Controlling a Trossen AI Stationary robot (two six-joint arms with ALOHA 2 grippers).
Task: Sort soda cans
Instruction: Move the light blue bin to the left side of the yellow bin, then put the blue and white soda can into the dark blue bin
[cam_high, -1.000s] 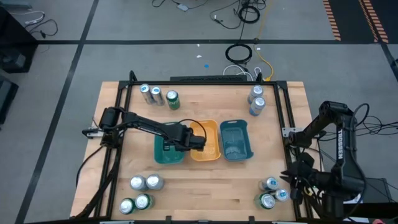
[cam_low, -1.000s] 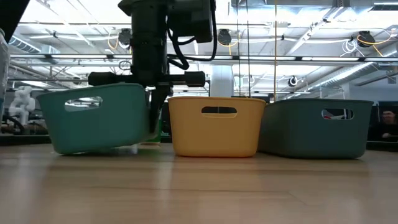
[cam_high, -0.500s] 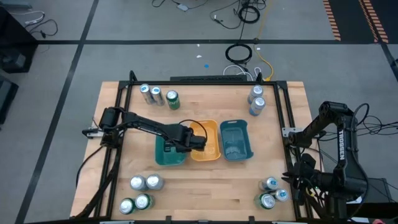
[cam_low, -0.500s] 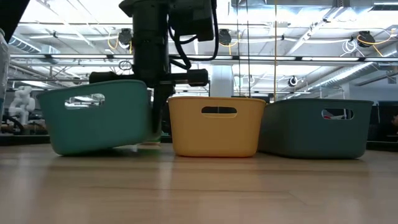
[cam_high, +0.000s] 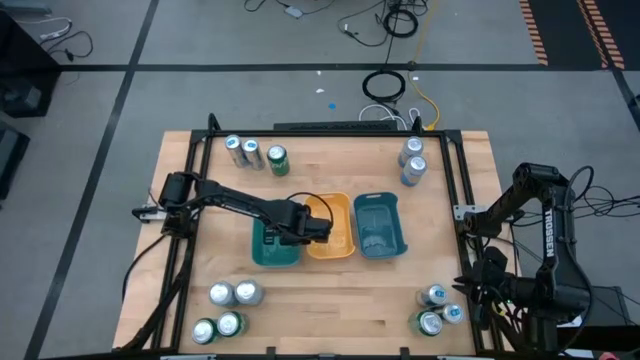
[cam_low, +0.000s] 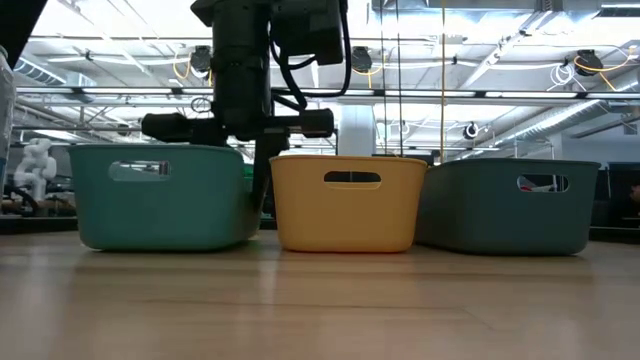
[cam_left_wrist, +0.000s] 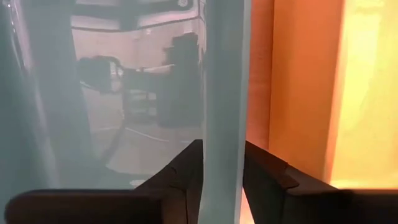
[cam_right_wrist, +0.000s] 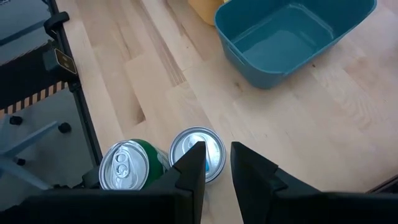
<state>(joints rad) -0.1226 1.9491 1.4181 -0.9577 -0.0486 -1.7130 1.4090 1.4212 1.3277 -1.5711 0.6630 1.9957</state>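
Three trays stand side by side mid-table: teal (cam_high: 272, 245), yellow (cam_high: 335, 225) and blue (cam_high: 380, 225). My left gripper (cam_high: 300, 232) points down between the teal and yellow trays and is opening around the teal tray's wall (cam_left_wrist: 222, 155). Soda cans stand upright in groups at the far left (cam_high: 251, 152), far right (cam_high: 412, 160), near left (cam_high: 225, 308) and near right (cam_high: 438, 310). My right gripper (cam_right_wrist: 217, 165) hovers part open above the near-right cans. A green can (cam_right_wrist: 127, 165) and a blue can (cam_right_wrist: 199, 140) stand below it, untouched. My left gripper is letting go of the teal tray's wall that faces the yellow tray (cam_left_wrist: 224, 93), one finger (cam_left_wrist: 186, 174) inside the tray and one (cam_left_wrist: 264, 177) outside it. The fingers come from above, pointing down. The tray (cam_low: 160, 195) sits level with its bottom on the table.
The yellow tray (cam_low: 345, 200) stands close against the teal tray's wall, and the blue tray (cam_low: 505, 205) just beyond it. A dark frame (cam_high: 205, 150) runs along the table's left and right sides. Bare wood lies between the trays and the near edge (cam_high: 330, 300).
The teal tray was tilted, its side next to the yellow tray raised off the table in my left gripper. That side has come down and the tray now sits level. Both arms have stayed where they were.
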